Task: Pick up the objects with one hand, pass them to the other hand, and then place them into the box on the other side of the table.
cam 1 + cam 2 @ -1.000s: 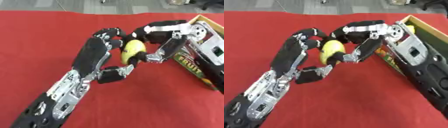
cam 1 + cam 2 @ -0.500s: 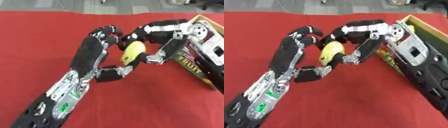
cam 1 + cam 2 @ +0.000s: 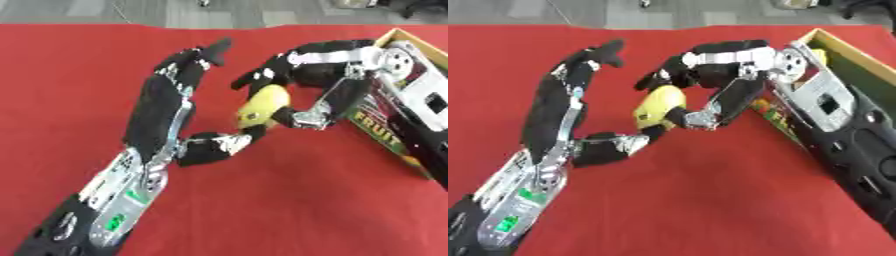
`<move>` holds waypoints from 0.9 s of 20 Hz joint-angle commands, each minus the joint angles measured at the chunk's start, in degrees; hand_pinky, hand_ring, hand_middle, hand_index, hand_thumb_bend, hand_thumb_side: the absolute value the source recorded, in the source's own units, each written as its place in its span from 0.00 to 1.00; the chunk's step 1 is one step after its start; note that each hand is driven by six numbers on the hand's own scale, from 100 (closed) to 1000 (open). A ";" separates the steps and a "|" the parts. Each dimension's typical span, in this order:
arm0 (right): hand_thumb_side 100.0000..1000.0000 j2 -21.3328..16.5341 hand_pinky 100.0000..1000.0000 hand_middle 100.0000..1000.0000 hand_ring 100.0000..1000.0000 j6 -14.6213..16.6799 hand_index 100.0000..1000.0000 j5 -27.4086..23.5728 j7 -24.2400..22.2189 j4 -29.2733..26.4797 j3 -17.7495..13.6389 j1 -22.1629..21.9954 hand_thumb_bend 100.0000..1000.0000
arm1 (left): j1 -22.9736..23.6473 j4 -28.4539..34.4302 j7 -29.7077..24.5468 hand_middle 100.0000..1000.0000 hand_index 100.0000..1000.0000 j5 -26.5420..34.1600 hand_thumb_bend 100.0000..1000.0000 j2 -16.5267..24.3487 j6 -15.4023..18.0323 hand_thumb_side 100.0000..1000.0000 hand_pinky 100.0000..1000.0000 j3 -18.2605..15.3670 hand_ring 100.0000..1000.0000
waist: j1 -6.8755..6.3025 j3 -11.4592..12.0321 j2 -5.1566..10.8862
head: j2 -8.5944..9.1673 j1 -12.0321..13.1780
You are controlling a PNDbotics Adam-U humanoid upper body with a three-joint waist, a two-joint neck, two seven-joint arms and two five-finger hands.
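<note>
Black arms, silver joints; left forearm (image 3: 122,212) green light.

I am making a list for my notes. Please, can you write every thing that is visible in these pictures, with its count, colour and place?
fruit: one, yellow, above the cloth near the middle, between both hands.
box: one, green and yellow with the word FRUIT, at the right edge.
cloth: one, red, covering the table.
floor: grey, along the far edge.
right hand: one, black and silver, curled round the fruit.
left hand: one, black and silver, left of the fruit, fingers opened, thumb near the fruit's underside.
</note>
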State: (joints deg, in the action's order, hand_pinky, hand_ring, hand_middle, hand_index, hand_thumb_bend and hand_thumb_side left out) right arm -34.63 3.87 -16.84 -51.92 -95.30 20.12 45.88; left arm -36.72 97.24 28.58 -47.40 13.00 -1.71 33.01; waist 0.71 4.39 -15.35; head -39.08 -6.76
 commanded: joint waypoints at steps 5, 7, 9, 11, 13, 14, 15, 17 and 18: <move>0.14 -2.65 0.87 0.59 1.00 0.92 0.54 -1.16 -0.05 -1.36 -1.85 0.84 0.00 | 0.61 1.54 0.59 0.56 0.89 1.34 0.87 3.00 0.42 0.30 0.67 -0.80 0.64 | 0.00 0.10 1.13 | 0.32 -0.96; 0.14 -2.99 0.87 0.59 1.00 1.07 0.53 -1.62 -0.05 -1.39 -2.20 0.93 0.00 | 0.92 1.68 0.62 0.56 0.89 1.67 0.87 3.35 0.69 0.30 0.67 -0.90 0.64 | -0.02 0.08 1.14 | 0.24 -1.12; 0.14 -3.32 0.87 0.59 1.00 1.21 0.53 -2.01 -0.05 -1.48 -2.46 0.96 0.00 | 1.15 1.73 0.68 0.56 0.89 1.94 0.86 3.62 0.72 0.31 0.66 -1.02 0.64 | -0.03 0.05 1.15 | 0.22 -1.18; 0.14 -3.71 0.87 0.59 1.00 1.32 0.53 -2.47 -0.05 -1.55 -2.79 0.99 0.00 | 1.46 1.70 0.83 0.55 0.89 2.23 0.86 3.93 0.63 0.32 0.66 -1.15 0.64 | -0.08 0.00 1.21 | 0.21 -1.24; 0.14 -4.31 0.87 0.59 1.00 1.42 0.53 -3.19 0.04 -1.60 -3.35 0.97 0.00 | 1.75 1.73 1.02 0.55 0.88 2.51 0.84 4.29 0.48 0.32 0.66 -1.31 0.63 | -0.12 -0.10 1.34 | 0.06 -1.27; 0.14 -4.77 0.87 0.59 1.00 1.51 0.53 -3.65 0.25 -1.68 -3.68 0.86 0.00 | 1.91 1.84 1.15 0.55 0.88 2.74 0.84 4.55 0.42 0.32 0.66 -1.40 0.63 | -0.14 -0.16 1.42 | -0.03 -1.27; 0.14 -5.27 0.87 0.59 1.00 1.59 0.53 -4.08 0.54 -1.76 -4.01 0.71 0.00 | 2.07 1.96 1.25 0.55 0.87 2.99 0.84 4.82 0.35 0.32 0.66 -1.51 0.63 | -0.17 -0.23 1.52 | -0.10 -1.25; 0.15 -6.50 0.87 0.59 1.00 1.78 0.53 -5.11 1.46 -1.99 -4.84 0.24 0.00 | 2.46 2.24 1.35 0.55 0.87 3.32 0.83 5.60 0.23 0.33 0.66 -1.73 0.63 | -0.20 -0.44 1.72 | -0.24 -1.18; 0.15 -7.29 0.87 0.59 1.00 1.91 0.53 -5.75 2.08 -2.18 -5.36 -0.12 0.00 | 2.75 2.40 1.36 0.55 0.87 3.40 0.83 6.13 0.16 0.33 0.66 -1.84 0.63 | -0.21 -0.59 1.83 | -0.32 -1.13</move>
State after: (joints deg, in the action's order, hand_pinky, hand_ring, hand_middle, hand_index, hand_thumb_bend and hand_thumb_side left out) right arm -39.46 5.60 -21.55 -50.50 -96.20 16.21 45.02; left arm -33.52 98.34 29.67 -44.43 17.80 -1.44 31.93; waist 0.53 3.82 -15.11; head -39.22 -7.76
